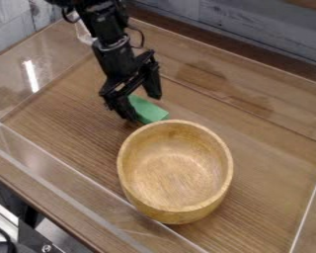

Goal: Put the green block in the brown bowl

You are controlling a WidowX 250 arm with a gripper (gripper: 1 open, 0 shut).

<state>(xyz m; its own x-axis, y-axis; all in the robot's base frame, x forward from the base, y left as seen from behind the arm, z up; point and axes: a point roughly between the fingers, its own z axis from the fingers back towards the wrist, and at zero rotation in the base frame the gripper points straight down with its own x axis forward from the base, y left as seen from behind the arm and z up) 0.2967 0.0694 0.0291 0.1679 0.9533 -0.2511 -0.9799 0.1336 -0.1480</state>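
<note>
The green block (150, 112) lies flat on the wooden table just behind the brown bowl's far left rim. The brown bowl (176, 169) sits in the middle foreground, round, thick-walled, with nothing inside. My black gripper (133, 103) hangs from the arm coming in from the upper left. Its jaws stand open and straddle the left end of the block, fingertips low near the table. Part of the block is hidden behind the fingers. Whether the fingers touch the block cannot be told.
A clear plastic wall (68, 188) rings the table along the front and left sides. A grey panelled wall (253, 25) stands at the back. Bare wood tabletop (240, 99) extends right of the gripper.
</note>
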